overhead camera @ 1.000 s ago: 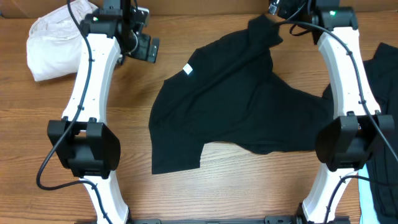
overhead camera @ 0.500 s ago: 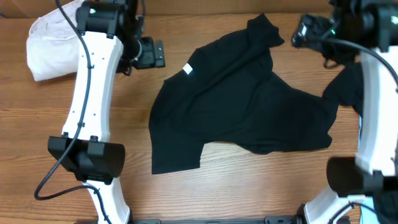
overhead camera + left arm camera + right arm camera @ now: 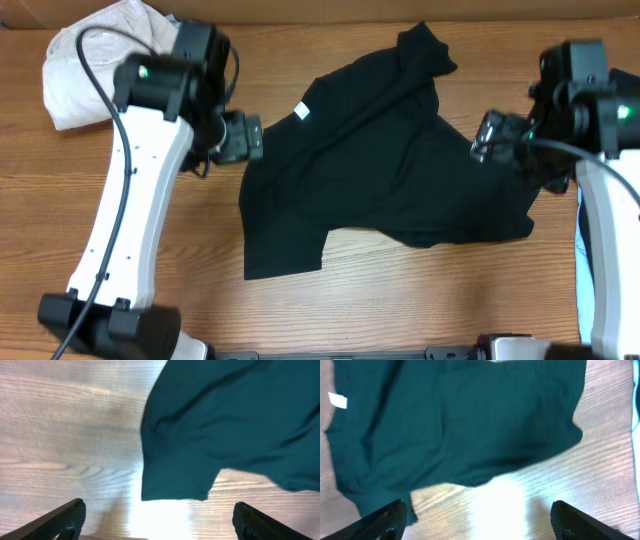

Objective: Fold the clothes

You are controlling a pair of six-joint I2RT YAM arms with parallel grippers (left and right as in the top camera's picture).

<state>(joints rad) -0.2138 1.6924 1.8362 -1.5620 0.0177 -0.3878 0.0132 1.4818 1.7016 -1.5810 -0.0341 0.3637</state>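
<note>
The clothes in play are a black garment (image 3: pixel 380 175) lying crumpled and spread out mid-table, with a small white label (image 3: pixel 301 111) near its upper left. It looks teal in the left wrist view (image 3: pixel 225 425) and in the right wrist view (image 3: pixel 455 425), where the label (image 3: pixel 338 400) also shows. A cream-white bundle (image 3: pixel 75 75) rests at the far left. My left gripper (image 3: pixel 248 138) hovers at the garment's left edge, open and empty (image 3: pixel 159 525). My right gripper (image 3: pixel 488 138) hangs above the garment's right part, open and empty (image 3: pixel 479 522).
The wooden table (image 3: pixel 400 300) shows bare wood in front of the garment. Both white arms reach in from the near edge, the left arm (image 3: pixel 120 230) and the right arm (image 3: pixel 605 230). The right arm covers the table's right edge.
Both grippers have come from the far edge toward me, down to the garment's left and right sides. The garment and the bundle have not moved.
</note>
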